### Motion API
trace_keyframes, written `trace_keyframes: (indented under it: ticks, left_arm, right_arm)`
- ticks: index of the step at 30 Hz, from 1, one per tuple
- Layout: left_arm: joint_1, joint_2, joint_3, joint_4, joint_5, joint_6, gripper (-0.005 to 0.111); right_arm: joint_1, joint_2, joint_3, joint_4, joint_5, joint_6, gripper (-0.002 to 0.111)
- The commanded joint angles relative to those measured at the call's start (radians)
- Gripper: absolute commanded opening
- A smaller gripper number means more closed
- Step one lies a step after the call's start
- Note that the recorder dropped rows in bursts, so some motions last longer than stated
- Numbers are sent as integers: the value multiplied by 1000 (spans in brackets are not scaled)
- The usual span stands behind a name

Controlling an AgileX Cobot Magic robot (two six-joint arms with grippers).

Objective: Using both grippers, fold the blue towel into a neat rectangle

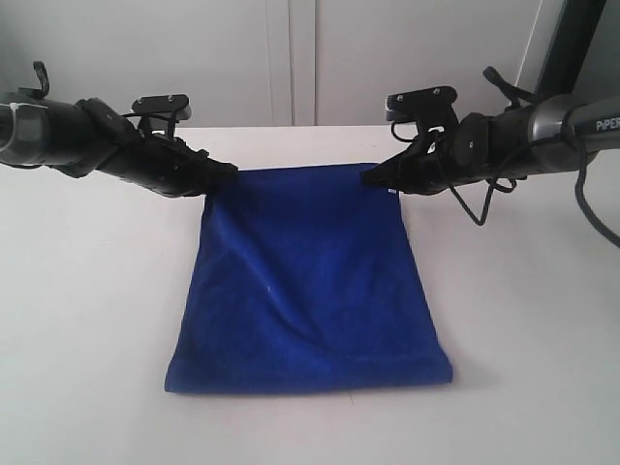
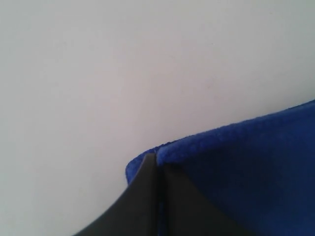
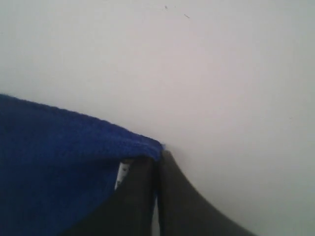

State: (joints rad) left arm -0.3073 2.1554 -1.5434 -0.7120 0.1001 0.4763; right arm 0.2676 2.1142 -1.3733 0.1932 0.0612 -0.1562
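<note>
The blue towel [image 1: 308, 281] lies on the white table, its near edge a rounded fold and its far edge held up off the surface. My left gripper [image 1: 229, 171] is shut on the far left corner; in the left wrist view the fingers [image 2: 142, 196] pinch the towel [image 2: 256, 162] at that corner. My right gripper [image 1: 369, 178] is shut on the far right corner. In the right wrist view the towel [image 3: 54, 162] drapes over one finger [image 3: 138, 196], and the small white tag [image 3: 121, 173] shows beside it.
The white table [image 1: 87, 320] stretches to both sides of the towel and in front of it. A pale wall [image 1: 291, 58] stands behind the table. A dark upright post [image 1: 581, 48] rises at the far right.
</note>
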Motion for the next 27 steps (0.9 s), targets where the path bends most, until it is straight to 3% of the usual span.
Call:
trace_keyframes:
  ticks: [1, 14, 27]
  left_arm:
    - [-3, -2, -5, -11, 7, 3, 0]
    - [-3, -2, -5, -11, 1, 3, 0]
    - [-3, -2, -5, -11, -1, 1, 2]
  right_arm:
    - [-12, 2, -1, -10, 2, 30, 0]
    - [-12, 6, -1, -12, -35, -93, 0]
    - [-12, 6, -1, -12, -39, -69, 0]
